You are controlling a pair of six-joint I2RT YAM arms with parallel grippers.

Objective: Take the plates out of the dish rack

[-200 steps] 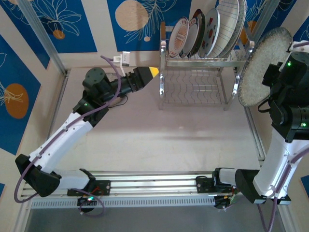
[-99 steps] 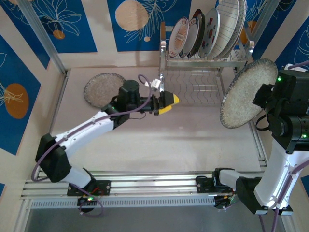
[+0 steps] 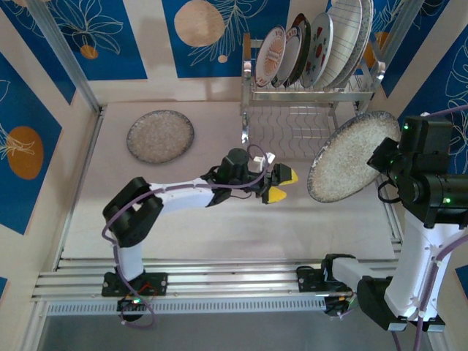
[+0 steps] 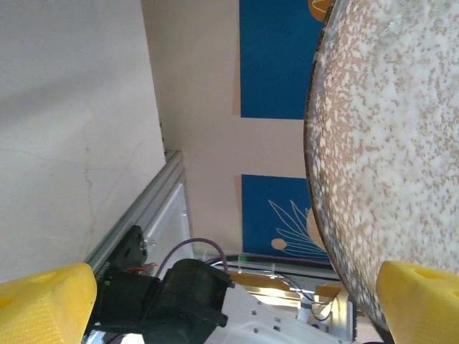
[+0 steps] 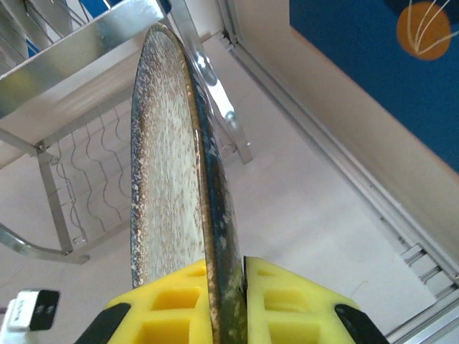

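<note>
The large speckled grey plate [image 3: 353, 157] hangs tilted above the table [image 3: 219, 227], just in front of the dish rack [image 3: 292, 131] near the right edge — the right gripper [image 5: 226, 294] is clamped on its rim. Other plates [image 3: 314, 47] stand in the rack's upper tier. A smaller speckled plate [image 3: 160, 136] lies flat near the far-left corner. The left gripper [image 3: 281, 184] — jaws spread, empty — is just beside the held plate.
</note>
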